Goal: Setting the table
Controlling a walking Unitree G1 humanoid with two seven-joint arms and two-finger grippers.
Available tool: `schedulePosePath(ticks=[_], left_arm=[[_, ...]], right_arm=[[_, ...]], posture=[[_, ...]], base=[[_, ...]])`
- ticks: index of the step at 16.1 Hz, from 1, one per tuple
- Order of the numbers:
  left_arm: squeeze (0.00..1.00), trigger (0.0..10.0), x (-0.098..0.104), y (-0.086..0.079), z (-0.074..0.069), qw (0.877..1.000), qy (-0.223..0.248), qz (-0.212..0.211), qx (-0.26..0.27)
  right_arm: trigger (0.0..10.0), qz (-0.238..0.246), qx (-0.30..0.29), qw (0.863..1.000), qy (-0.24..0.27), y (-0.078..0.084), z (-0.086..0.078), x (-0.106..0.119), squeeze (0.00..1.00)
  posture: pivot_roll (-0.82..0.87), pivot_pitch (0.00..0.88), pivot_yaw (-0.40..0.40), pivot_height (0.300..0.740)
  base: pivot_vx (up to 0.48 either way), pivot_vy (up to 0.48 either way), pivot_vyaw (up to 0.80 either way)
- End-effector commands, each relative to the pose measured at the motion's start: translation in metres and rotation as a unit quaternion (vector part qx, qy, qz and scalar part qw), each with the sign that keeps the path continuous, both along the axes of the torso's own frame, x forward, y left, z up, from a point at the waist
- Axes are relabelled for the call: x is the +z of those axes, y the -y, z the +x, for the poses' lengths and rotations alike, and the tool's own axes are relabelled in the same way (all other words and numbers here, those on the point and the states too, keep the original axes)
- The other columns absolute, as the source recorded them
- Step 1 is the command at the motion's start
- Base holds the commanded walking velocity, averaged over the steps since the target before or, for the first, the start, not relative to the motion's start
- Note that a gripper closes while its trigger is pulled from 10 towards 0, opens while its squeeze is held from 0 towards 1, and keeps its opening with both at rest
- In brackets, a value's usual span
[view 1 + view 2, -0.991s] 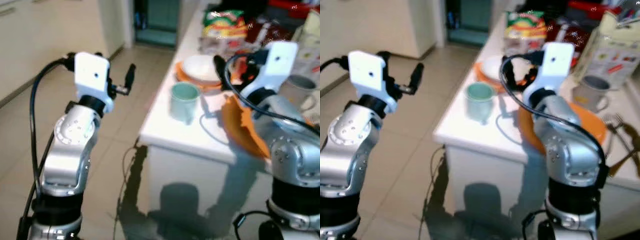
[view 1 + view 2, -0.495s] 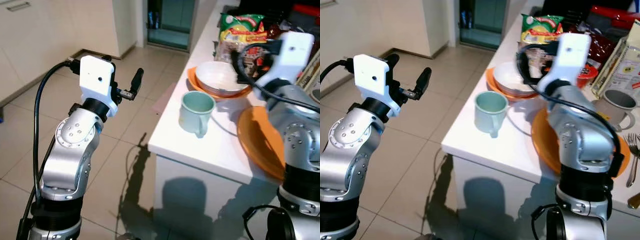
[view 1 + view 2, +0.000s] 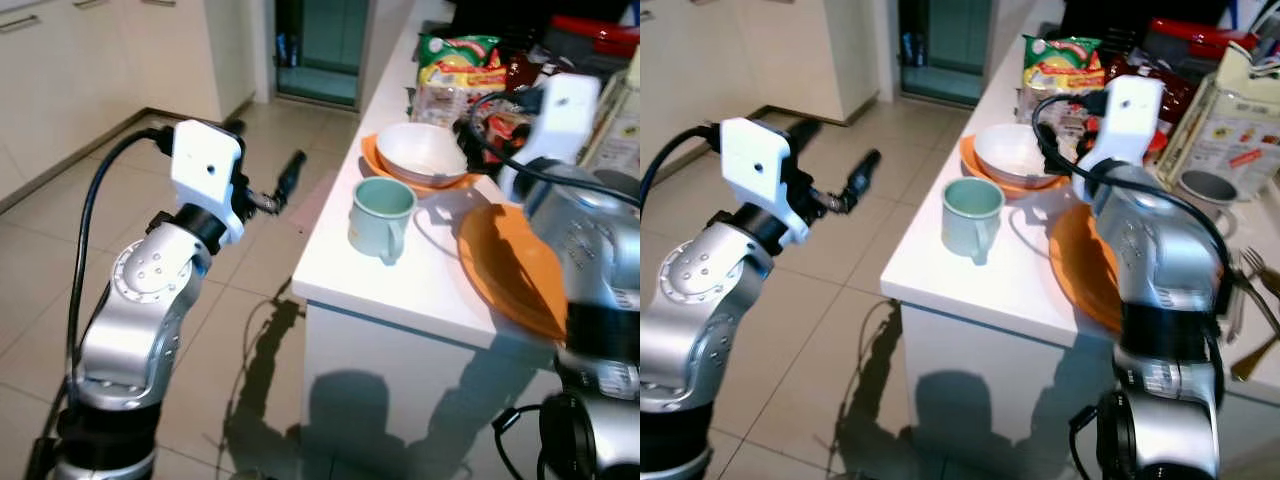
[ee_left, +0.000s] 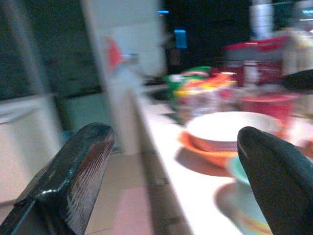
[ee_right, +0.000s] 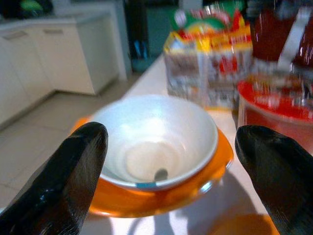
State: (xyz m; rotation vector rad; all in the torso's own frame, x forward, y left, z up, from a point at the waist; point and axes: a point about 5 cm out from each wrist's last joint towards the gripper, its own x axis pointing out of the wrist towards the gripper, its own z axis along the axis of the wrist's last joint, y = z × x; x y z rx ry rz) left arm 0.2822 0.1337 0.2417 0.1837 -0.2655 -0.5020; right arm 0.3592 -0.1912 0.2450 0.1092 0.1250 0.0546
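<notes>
A white bowl (image 3: 421,153) sits on a small orange plate (image 3: 372,152) near the left edge of the white table (image 3: 400,290). In front of it stands a pale green mug (image 3: 377,213), and a large orange plate (image 3: 505,265) lies to its right. My right gripper (image 5: 171,171) is open well above the table, pointing at the white bowl (image 5: 159,139) from close by, with nothing between its fingers. My left gripper (image 3: 835,150) is open over the floor, left of the table, level with the mug and aimed at the table; its fingers (image 4: 63,181) frame the bowl (image 4: 230,129).
Snack packets (image 3: 1060,62), a red container (image 3: 1190,45) and a carton (image 3: 1230,115) crowd the back of the table. A grey mug (image 3: 1202,192) and forks (image 3: 1252,285) lie at the right. Tiled floor (image 3: 60,270) and cabinets (image 3: 90,60) stretch to the left.
The camera has shifted, so the whole scene sits differently. My left gripper has reached a little further towards the table edge. My right gripper stays near the bowl.
</notes>
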Motion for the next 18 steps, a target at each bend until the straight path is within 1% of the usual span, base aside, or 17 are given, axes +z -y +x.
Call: schedulePosePath(ticks=[1,2,3,4,7,9,10,15,17,18], left_arm=[[0.00,10.0,0.001,0.009,-0.008,0.998,-0.006,0.009,-0.057],[0.00,10.0,0.000,0.010,-0.009,0.998,-0.008,0.013,-0.069],[0.00,10.0,0.001,0.010,-0.013,0.997,-0.011,0.017,-0.080],[0.00,10.0,0.002,0.009,-0.014,0.997,-0.010,0.019,-0.081],[0.00,10.0,0.004,0.009,-0.019,0.995,-0.014,0.022,-0.092],[0.00,10.0,0.004,0.012,-0.022,0.993,-0.020,0.025,-0.111],[0.00,10.0,0.004,0.014,-0.023,0.992,-0.022,0.028,-0.120],[0.00,10.0,0.006,0.014,-0.025,0.992,-0.026,0.030,-0.123],[0.00,10.0,0.006,0.014,-0.025,0.992,-0.027,0.031,-0.123],[0.00,10.0,0.007,0.014,-0.025,0.991,-0.026,0.032,-0.124]], right_arm=[[10.0,-0.006,-0.009,1.000,-0.011,0.006,0.009,-0.004,1.00],[10.0,0.000,-0.010,1.000,-0.015,0.006,0.013,-0.005,1.00],[10.0,0.008,-0.006,1.000,-0.025,0.006,0.027,-0.005,0.00],[10.0,0.012,0.000,1.000,-0.026,0.006,0.037,-0.003,0.00],[10.0,0.019,-0.009,0.999,-0.030,0.011,0.047,0.000,0.00],[10.0,0.029,-0.004,0.999,-0.044,0.010,0.050,-0.004,0.00],[10.0,0.025,0.001,0.998,-0.055,0.010,0.052,-0.007,0.00],[10.0,0.029,0.014,0.996,-0.081,0.007,0.056,-0.014,0.00],[10.0,0.040,0.016,0.995,-0.089,0.006,0.057,-0.017,0.00],[10.0,0.057,0.015,0.994,-0.092,0.005,0.057,-0.018,0.00]], posture=[[0.02,0.018,-0.038,0.740],[0.02,0.021,-0.038,0.740],[0.03,0.027,-0.045,0.740],[0.04,0.031,-0.051,0.740],[0.04,0.041,-0.058,0.740],[0.04,0.044,-0.057,0.740],[0.04,0.048,-0.056,0.740],[0.04,0.053,-0.055,0.740],[0.05,0.053,-0.053,0.740],[0.05,0.053,-0.053,0.740]], base=[[0.000,0.000,0.00],[0.000,0.000,0.00],[0.000,0.000,0.00],[0.000,0.000,0.00],[0.000,0.000,0.00],[0.000,0.000,0.00],[0.000,0.000,0.00],[0.000,0.000,0.00],[0.000,0.000,0.00],[0.000,0.000,0.00]])
